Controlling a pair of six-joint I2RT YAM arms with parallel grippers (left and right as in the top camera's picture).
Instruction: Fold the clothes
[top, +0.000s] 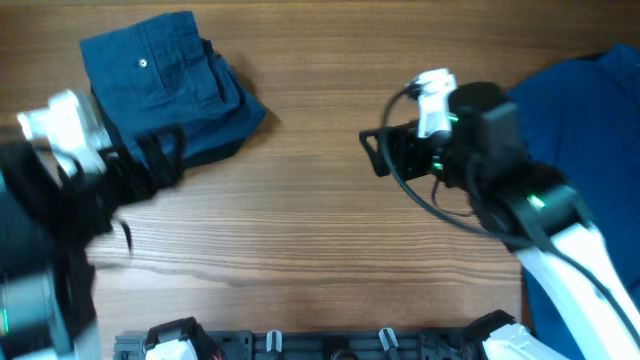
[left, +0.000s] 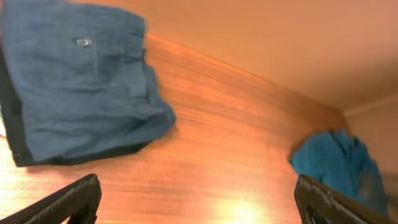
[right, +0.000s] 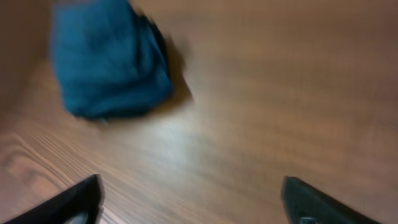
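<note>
The dark teal-blue shorts (top: 165, 80) lie folded into a compact bundle at the table's far left, pale button facing up. In the left wrist view the shorts (left: 74, 87) fill the upper left. In the right wrist view they are a blurred blue bundle (right: 109, 59). My left gripper (top: 165, 158) hovers just in front of the shorts' near edge; its fingers (left: 199, 205) are spread wide and hold nothing. My right gripper (top: 372, 152) is over bare table at the centre right, well apart from the shorts, and its fingers (right: 189, 202) are open and empty.
A larger royal-blue shirt (top: 590, 110) lies at the table's right edge under my right arm and also shows in the left wrist view (left: 336, 165). A dark edge shows under the shorts' left and near sides (left: 12, 124). The wooden table (top: 300, 230) lies between the arms.
</note>
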